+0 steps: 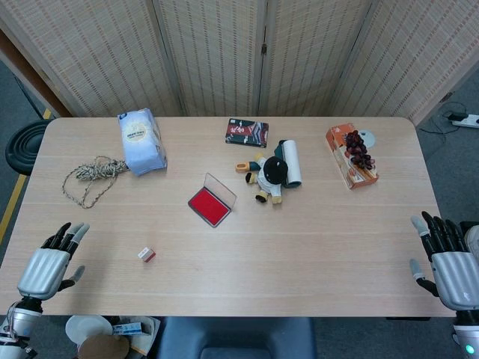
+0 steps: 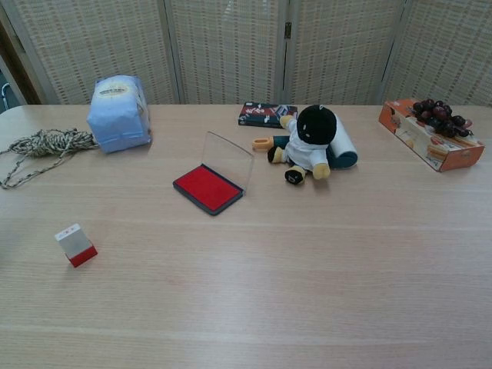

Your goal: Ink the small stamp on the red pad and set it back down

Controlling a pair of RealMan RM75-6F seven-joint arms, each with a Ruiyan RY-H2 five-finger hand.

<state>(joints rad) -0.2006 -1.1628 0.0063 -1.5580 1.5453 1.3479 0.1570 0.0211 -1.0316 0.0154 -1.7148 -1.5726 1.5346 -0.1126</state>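
Observation:
The small stamp [image 1: 147,254] [image 2: 76,245], a white block with a red base, lies on the table's front left part. The red ink pad [image 1: 209,206] [image 2: 207,187] lies open near the middle, its clear lid [image 2: 227,158] tilted up behind it. My left hand [image 1: 51,263] hovers at the front left edge, fingers apart and holding nothing, well left of the stamp. At the front right edge my right hand [image 1: 447,256] is likewise open and empty. Neither hand shows in the chest view.
A coil of rope [image 1: 93,176] and a blue-white bag [image 1: 141,140] lie at the back left. A dark box [image 1: 246,132], a plush toy [image 1: 270,176] and a white roll [image 1: 291,162] sit behind the pad. An orange box with grapes [image 1: 352,155] lies back right.

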